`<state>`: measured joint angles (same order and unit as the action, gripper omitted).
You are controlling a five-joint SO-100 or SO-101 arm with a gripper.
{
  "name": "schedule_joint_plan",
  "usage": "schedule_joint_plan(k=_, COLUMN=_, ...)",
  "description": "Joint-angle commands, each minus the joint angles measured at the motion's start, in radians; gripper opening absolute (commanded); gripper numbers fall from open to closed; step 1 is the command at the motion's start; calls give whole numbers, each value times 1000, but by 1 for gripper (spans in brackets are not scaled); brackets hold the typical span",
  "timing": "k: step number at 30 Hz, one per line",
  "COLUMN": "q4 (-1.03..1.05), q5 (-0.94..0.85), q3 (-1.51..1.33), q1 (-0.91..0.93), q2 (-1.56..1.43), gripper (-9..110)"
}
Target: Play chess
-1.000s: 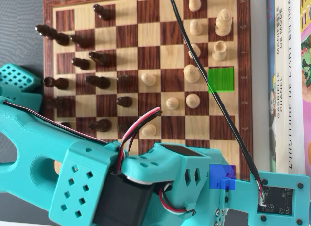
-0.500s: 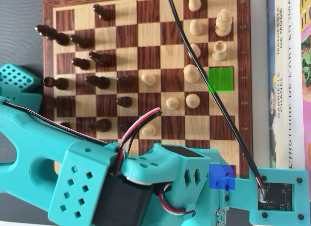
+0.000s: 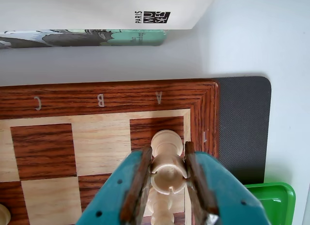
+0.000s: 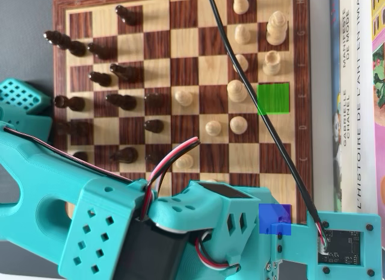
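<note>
In the wrist view my teal gripper (image 3: 167, 150) with brown pads (image 3: 137, 186) is shut on a cream chess piece (image 3: 168, 175). The pads press on both sides of its notched round head. The piece stands at the board's corner square by the letter A (image 3: 159, 97). Its wider foot (image 3: 167, 140) shows beyond the pads. Another cream turned shape (image 3: 161, 211) shows below it. In the overhead view the wooden chessboard (image 4: 180, 0) holds dark pieces (image 4: 120, 101) on the left and cream pieces (image 4: 237, 90) on the right. A green patch (image 4: 274, 98) and a blue patch (image 4: 275, 220) mark two spots. The teal arm (image 4: 120, 226) hides the gripper.
Books lie past the board's edge in the wrist view (image 3: 97, 12) and along the right in the overhead view (image 4: 355, 99). A dark mat (image 3: 242, 128) lies under the board. A green tray corner (image 3: 273, 201) shows at bottom right. A black cable (image 4: 252, 93) crosses the board.
</note>
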<state>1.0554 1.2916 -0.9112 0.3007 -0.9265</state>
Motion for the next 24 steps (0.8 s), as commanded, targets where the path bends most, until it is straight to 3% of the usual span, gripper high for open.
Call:
schedule_joint_plan(k=1, q4=9, q5=-3, q3=43, q1=-3, q2=-64, gripper=1)
schedule_joint_plan(k=24, q4=34, q5=133, q3=-278, q1=-114, q2=-416, gripper=1)
